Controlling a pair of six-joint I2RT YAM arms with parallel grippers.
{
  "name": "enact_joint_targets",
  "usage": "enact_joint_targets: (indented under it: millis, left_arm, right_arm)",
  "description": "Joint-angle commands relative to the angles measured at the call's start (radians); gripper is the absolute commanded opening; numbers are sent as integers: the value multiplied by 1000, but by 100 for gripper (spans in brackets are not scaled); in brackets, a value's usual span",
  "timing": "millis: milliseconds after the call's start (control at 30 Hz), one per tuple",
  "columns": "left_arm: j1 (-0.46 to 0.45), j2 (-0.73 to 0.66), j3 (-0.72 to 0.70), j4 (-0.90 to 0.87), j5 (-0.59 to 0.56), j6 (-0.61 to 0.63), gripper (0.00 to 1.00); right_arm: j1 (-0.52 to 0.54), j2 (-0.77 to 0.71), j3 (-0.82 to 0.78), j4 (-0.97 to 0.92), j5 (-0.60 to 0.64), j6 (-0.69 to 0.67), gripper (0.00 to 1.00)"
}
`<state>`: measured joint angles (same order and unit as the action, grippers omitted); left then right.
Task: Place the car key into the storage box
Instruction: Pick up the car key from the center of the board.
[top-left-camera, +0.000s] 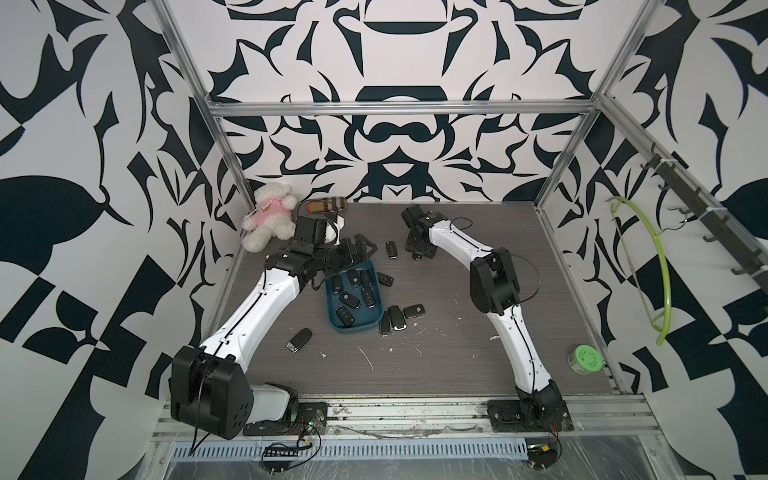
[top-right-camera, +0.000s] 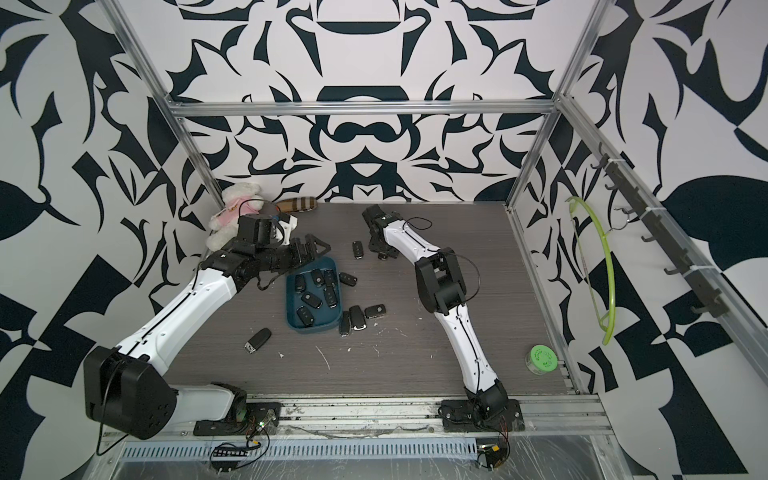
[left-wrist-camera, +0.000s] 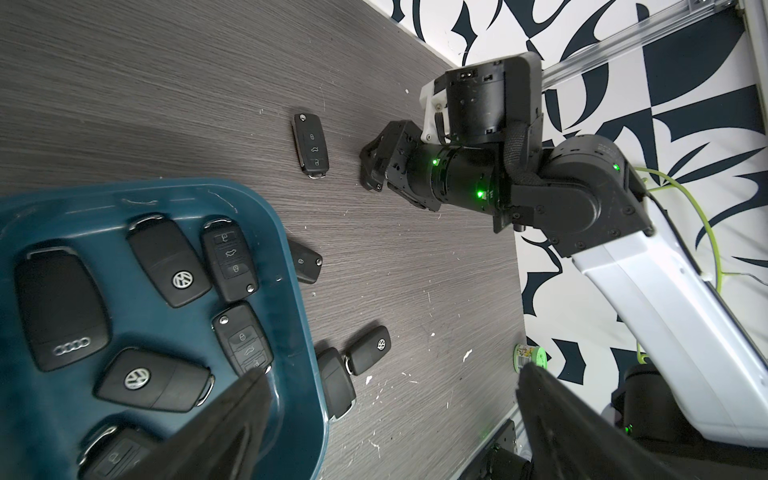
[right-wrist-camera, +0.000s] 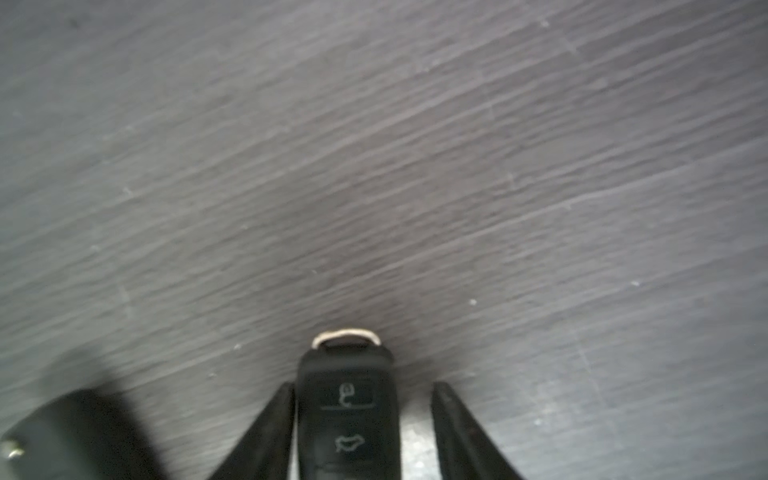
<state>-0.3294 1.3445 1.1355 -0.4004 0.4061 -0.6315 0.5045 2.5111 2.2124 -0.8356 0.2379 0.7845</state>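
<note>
The key (right-wrist-camera: 347, 415), a black fob with white button icons and a silver loop, lay on the counter (right-wrist-camera: 374, 166) outside the box (top-left-camera: 358, 329). The right claw (right-wrist-camera: 363, 387) straddled it, half-closed, not yet gripping. The left claw (left-wrist-camera: 390, 407) gaped wide, empty.

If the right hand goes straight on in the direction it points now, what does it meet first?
Probably the tabletop. The right hand points down at it, with a car key lying between its fingers. How far above the surface the hand is, I cannot tell.
</note>
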Motion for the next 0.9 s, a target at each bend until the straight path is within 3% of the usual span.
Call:
enact_joint_targets:
  millis: [0,233,533,867]
  left_arm:
    - [1,-9,7,-12,-1,9,99]
    - [1,-41,-3,-36,-17,13,99]
    - [1,-127,-47,-62,-62,4,99]
    - [3,-269,-130,-112,-187,-43,99]
  right_arm:
    - [7,24,31,-113,32,-55,47]
    - [28,-15,18,-106,45,-81,32]
    - [80,-169,-59,-90,57,-92,31]
    - [224,-323,-138,-36,48,-118,31]
